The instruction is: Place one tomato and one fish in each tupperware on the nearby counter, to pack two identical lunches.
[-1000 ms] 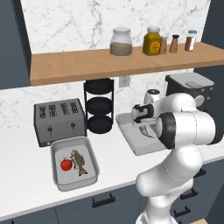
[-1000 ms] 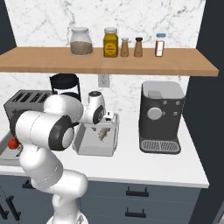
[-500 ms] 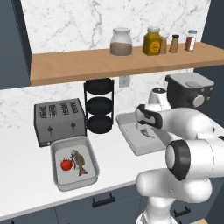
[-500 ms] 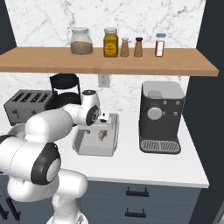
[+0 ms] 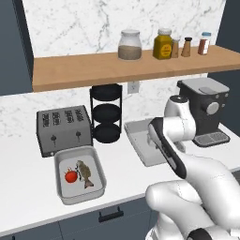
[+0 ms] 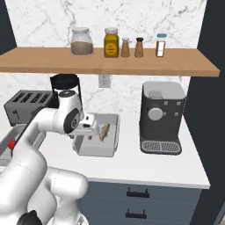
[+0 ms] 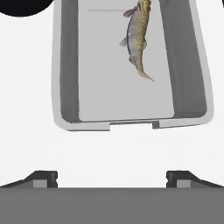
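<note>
Two light grey tupperware trays sit on the white counter (image 5: 28, 197). The left tupperware (image 5: 95, 165) holds a red tomato (image 5: 71, 176) and a fish (image 5: 85, 174) side by side. The right tupperware (image 6: 112, 145) holds one fish (image 6: 104, 132) along its right side, also seen as the fish (image 7: 138, 39) in the tray (image 7: 65, 87) of the hand view. My gripper (image 7: 111, 178) hovers over the tray's near end, open and empty, fingertips (image 7: 43, 177) wide apart. In the right base view the gripper (image 6: 89, 130) hangs just left of the fish. My arm hides part of the right tray (image 5: 136, 136) in the left base view.
A slotted grey toaster (image 5: 63, 129) stands behind the left tray and a black three-tier rack (image 5: 106, 117) beside it. A coffee machine (image 6: 161, 116) stands right of the right tray. A wooden shelf (image 6: 110, 63) with jars hangs above. Bare counter (image 6: 145, 167) lies in front.
The fingers spread a little wider. My hand drew back from over the fish toward the tray's near end, and the elbow swung forward. The fish lies still in the right tray.
</note>
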{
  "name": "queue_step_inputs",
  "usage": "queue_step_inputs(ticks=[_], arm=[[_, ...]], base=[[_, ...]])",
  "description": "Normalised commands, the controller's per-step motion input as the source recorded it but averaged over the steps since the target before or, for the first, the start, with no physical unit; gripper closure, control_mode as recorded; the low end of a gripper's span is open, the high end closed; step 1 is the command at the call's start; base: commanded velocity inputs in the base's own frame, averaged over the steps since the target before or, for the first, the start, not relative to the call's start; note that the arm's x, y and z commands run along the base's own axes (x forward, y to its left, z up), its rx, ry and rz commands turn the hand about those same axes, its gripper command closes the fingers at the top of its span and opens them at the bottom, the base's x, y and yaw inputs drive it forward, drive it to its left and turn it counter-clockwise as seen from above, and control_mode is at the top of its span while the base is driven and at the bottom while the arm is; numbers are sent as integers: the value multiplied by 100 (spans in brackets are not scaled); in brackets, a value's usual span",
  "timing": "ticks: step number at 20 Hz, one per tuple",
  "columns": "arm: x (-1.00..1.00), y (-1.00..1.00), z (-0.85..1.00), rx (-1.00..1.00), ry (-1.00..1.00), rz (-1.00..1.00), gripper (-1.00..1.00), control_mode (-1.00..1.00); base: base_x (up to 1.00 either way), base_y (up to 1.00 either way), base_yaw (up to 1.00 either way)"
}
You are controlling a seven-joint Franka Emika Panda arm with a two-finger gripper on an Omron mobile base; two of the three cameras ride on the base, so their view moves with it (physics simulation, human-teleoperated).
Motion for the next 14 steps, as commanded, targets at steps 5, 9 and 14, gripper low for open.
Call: queue_step_inputs(ticks=[5,9,14], arm=[[-80,6,1,0,-19,0,-100,-100],[-30,0,0,0,-4,0,-100,-100],[-24,0,-1,0,-2,0,-100,100]], base=[[0,0,0],[0,0,0],[-34,-7,-1]])
